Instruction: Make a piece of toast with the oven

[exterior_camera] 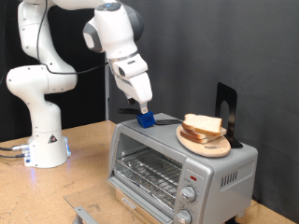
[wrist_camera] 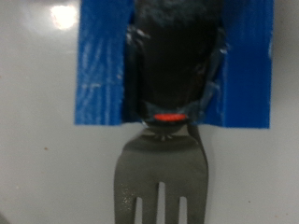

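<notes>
The silver oven [exterior_camera: 224, 177] stands at the exterior view's lower right, with its wire rack [exterior_camera: 149, 173] showing at the front. On its top, a round wooden plate [exterior_camera: 207, 142] carries a stack of pale bread slices [exterior_camera: 203, 125]. No single separate piece of toast shows. My gripper [exterior_camera: 145, 111] is lowered onto a blue block [exterior_camera: 146, 119] on the oven's top, left of the plate. The wrist view shows, close up, the blue block [wrist_camera: 98, 75] wrapped around a black handle [wrist_camera: 177, 56] and a metal fork head [wrist_camera: 161, 182] lying on the grey top. My fingers do not show there.
A black upright stand [exterior_camera: 226, 105] rises behind the plate. Two round knobs [exterior_camera: 191, 195] and a red light [exterior_camera: 190, 175] sit on the oven's front right. The arm's white base [exterior_camera: 45, 140] stands on the wooden table at the left. A black curtain hangs behind.
</notes>
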{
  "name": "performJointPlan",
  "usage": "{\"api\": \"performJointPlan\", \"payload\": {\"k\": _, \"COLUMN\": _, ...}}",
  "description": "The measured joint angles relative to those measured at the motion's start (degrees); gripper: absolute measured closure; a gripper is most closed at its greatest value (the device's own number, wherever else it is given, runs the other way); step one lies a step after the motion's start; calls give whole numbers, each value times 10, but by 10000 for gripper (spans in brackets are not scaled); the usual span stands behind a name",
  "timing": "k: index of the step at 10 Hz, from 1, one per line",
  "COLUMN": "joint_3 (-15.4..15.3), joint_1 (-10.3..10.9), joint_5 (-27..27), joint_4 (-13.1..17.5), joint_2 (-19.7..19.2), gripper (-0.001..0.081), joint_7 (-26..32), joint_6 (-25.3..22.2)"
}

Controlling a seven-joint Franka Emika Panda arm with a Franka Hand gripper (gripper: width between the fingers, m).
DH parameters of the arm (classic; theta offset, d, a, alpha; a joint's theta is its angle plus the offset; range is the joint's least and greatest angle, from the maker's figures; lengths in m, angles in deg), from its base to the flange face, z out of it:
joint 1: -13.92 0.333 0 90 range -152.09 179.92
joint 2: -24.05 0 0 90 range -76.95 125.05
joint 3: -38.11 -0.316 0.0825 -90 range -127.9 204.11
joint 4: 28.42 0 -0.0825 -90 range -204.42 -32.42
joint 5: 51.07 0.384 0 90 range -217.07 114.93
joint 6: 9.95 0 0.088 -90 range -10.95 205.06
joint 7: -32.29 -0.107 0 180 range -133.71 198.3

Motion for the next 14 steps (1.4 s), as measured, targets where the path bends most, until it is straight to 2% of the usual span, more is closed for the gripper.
{"api": "performJointPlan", "payload": {"k": 5, "joint_3": -9, "joint_1": 10, "joint_5": 6, "joint_4": -9, "joint_2": -1, "gripper": -2, "joint_7": 3, "joint_6": 4}}
{"api": "performJointPlan", "payload": {"k": 9, "joint_3": -35, "joint_1": 10, "joint_5": 6, "joint_4": -34, "joint_2": -4, "gripper": -2, "joint_7": -11, "joint_6": 54}}
{"api": "performJointPlan", "payload": {"k": 14, "joint_3": -48, "joint_1": 10, "joint_5": 13, "joint_4": -43, "joint_2": -14, "gripper": -2, "joint_7": -12, "joint_6": 75}}
